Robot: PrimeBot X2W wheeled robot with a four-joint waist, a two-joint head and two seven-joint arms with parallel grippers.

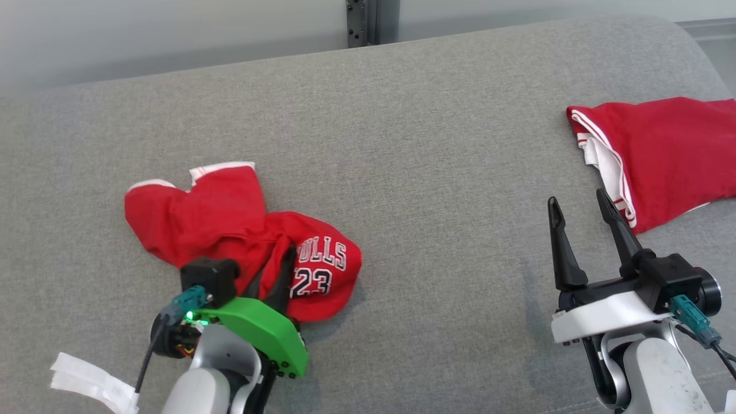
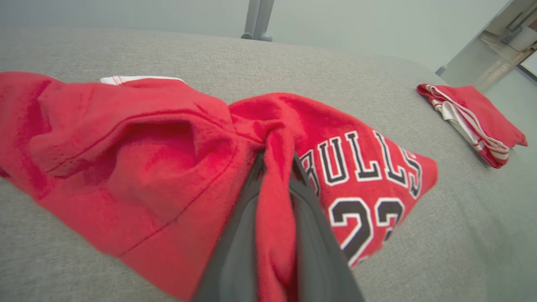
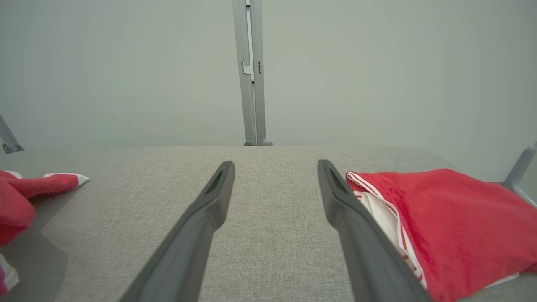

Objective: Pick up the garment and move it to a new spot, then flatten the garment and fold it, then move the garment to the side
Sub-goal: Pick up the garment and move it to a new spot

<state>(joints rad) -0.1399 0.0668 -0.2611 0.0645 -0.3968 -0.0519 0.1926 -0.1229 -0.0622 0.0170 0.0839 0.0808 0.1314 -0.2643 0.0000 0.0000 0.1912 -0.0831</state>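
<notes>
The red jersey (image 1: 218,224) was pinched by the left gripper (image 2: 277,161), while the right gripper (image 1: 577,198) was held open well to the jersey's right.

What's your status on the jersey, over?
Left gripper shut on crumpled red jersey, bunched on grey cushion. Right gripper open, empty. Folded red garment far right, clear of the path.

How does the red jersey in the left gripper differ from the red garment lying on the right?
The jersey lies crumpled in a heap; the right-hand garment lies folded flat. The jersey shows BULLS 23 lettering; the right-hand garment shows striped trim. The left gripper is shut on the jersey; nothing grips the right-hand garment, the right gripper being open. Both are red with white trim.
</notes>
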